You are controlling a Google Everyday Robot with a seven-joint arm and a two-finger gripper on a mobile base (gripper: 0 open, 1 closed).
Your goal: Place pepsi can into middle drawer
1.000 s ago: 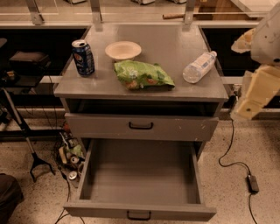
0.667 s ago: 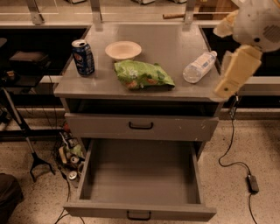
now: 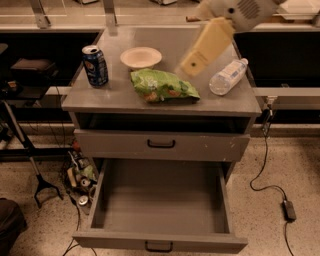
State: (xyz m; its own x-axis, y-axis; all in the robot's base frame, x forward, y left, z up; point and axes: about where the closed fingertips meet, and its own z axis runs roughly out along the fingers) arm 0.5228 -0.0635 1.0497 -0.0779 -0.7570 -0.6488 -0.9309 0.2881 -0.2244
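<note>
The pepsi can (image 3: 95, 66) stands upright at the left of the grey cabinet top (image 3: 100, 97). The middle drawer (image 3: 160, 202) is pulled wide open below, and its box is empty. My gripper (image 3: 192, 62) is at the end of the cream arm (image 3: 235, 10) that reaches down from the upper right. It hovers above the middle right of the cabinet top, well to the right of the can and apart from it.
On the cabinet top are a white bowl (image 3: 141, 57), a green chip bag (image 3: 162, 86) and a clear water bottle (image 3: 227, 76). The upper drawer front (image 3: 161, 145) is shut. Cables (image 3: 267, 185) and clutter (image 3: 80, 180) lie on the floor on both sides.
The arm has swung from beside the cabinet's right edge to the left and up, and is now over the cabinet top. The can and the drawer have not moved.
</note>
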